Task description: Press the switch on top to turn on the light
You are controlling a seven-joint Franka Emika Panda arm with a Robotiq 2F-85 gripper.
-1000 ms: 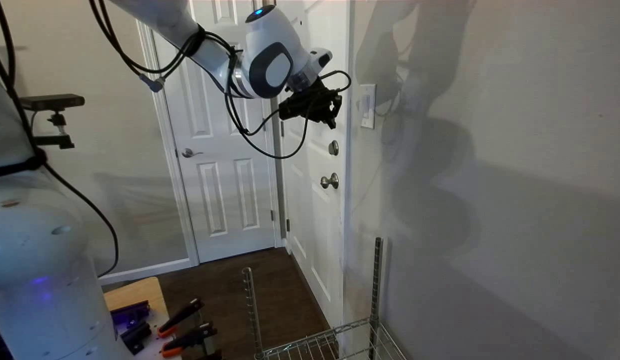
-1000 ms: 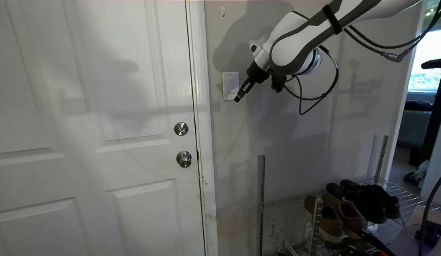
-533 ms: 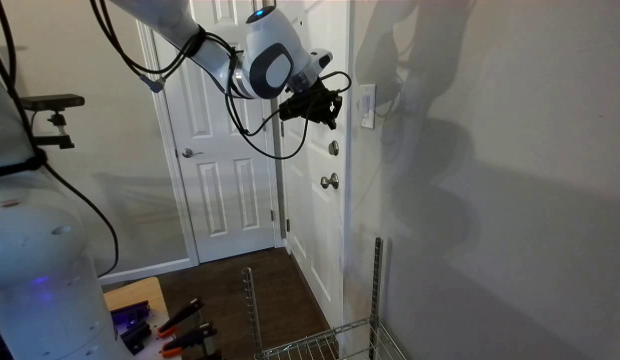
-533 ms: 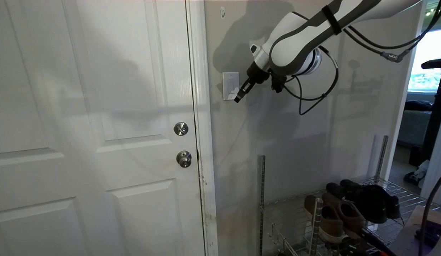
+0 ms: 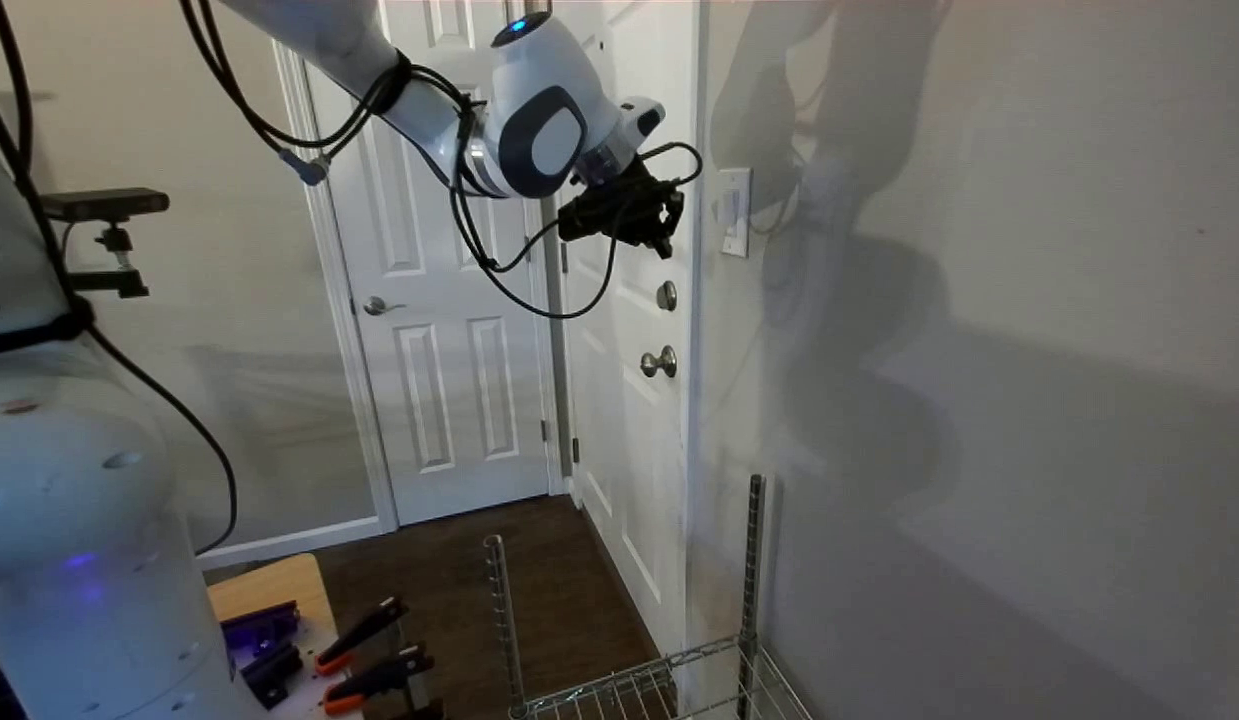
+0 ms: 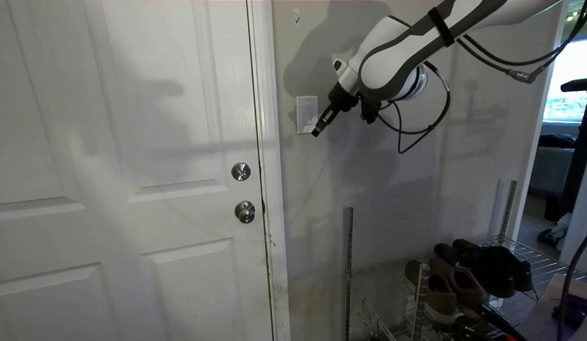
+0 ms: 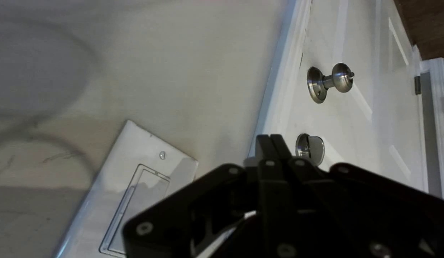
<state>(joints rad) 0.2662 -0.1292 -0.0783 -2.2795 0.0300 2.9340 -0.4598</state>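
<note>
On the wall [image 6: 312, 189], just beside the white door [image 6: 189, 118], the switch [image 7: 135, 186] stands upright: a pale rectangular plate with a broad paddle set in its middle. The end effector [image 7: 270, 137] is clenched, its two black fingers [image 7: 263, 147] meeting at the tips. In the wrist view the switch slants across the lower left, partly hidden by the end effector. In an exterior view the fingertips [image 6: 315, 132] slant down across the lower right corner of the switch; in an exterior view part of the door frame [image 5: 697, 300] shows between the two, so they appear near but apart. The arm [image 6: 392, 61] throws a wide shadow [image 5: 849, 400] over the wall. Lower than the switch, the white door carries a round lock [image 6: 241, 171] and, under that, a round knob [image 6: 245, 211]. A wire rack [image 6: 348, 246] stands against the wall, holding brown shoes [image 6: 440, 298] and black shoes [image 6: 497, 270]. A second white door [image 5: 449, 360] with a lever handle [image 5: 379, 306] shows nearby, and clamps [image 5: 379, 678] with orange parts sit by a surface [image 5: 274, 585].
</note>
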